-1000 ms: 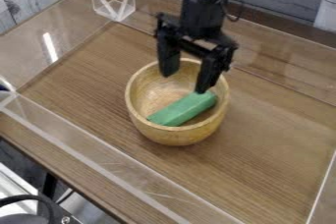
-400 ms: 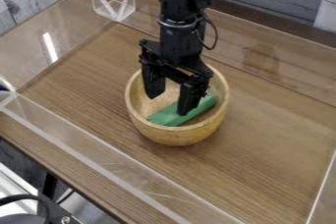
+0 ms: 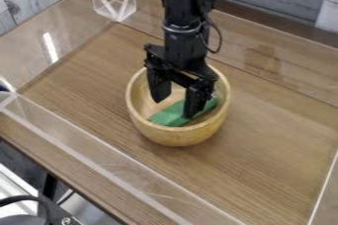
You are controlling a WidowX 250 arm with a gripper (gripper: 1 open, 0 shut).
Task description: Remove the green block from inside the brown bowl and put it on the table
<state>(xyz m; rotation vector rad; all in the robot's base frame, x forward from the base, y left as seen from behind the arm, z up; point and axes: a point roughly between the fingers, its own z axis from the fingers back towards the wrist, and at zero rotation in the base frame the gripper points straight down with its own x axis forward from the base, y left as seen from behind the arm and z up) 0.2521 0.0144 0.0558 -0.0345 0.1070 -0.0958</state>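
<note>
The brown bowl (image 3: 154, 130) stands near the middle of the table (image 3: 79, 86). Inside it lies the green block (image 3: 175, 116), slanting from lower left to upper right, partly hidden by my fingers. My black gripper (image 3: 179, 93) hangs from the arm straight down into the bowl, open, with one finger on each side of the block's upper half. Whether the fingertips touch the block cannot be made out.
Low clear acrylic walls (image 3: 93, 160) edge the table on the front and left sides. A clear acrylic piece (image 3: 117, 2) stands at the back left corner. Bare wood lies to the left and right of the bowl.
The gripper has come down and slightly left, from above the bowl's rim into the bowl, and now straddles the block. Its jaws have stayed open. Bowl and block have not moved.
</note>
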